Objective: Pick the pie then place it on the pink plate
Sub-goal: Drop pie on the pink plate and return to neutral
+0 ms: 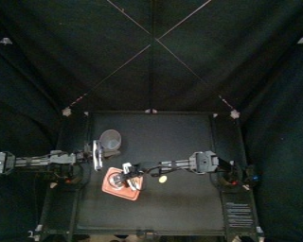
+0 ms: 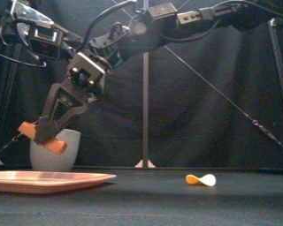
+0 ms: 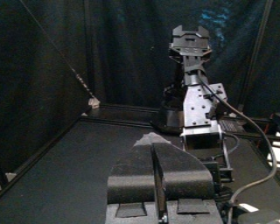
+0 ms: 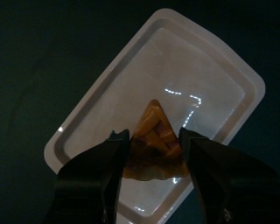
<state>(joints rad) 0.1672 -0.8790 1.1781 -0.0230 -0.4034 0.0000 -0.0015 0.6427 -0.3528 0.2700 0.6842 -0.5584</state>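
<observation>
The pink tray [image 2: 49, 180] lies nearest, at the front left, and the right gripper [image 2: 45, 132] hangs above it, jaws clamped on the orange wedge of pie [image 4: 154, 140]. Let go from up there, the wedge could bounce or skid over the low rim. A small orange toy [image 2: 201, 180] sits well apart; the grey cup [image 2: 52, 157] stands behind. The left gripper [image 3: 157, 179] rests, jaws together. No writing is readable

One flat pink plastic tray [image 2: 61, 181], one tall grey speckled cup [image 2: 43, 159], one orange wedge-shaped toy pie slice [image 2: 47, 139], one small orange-and-white toy piece [image 2: 201, 180] down on the black surface [image 2: 144, 199]. Two black arms: the left arm [image 1: 46, 161] and the right arm [image 1: 192, 166].
</observation>
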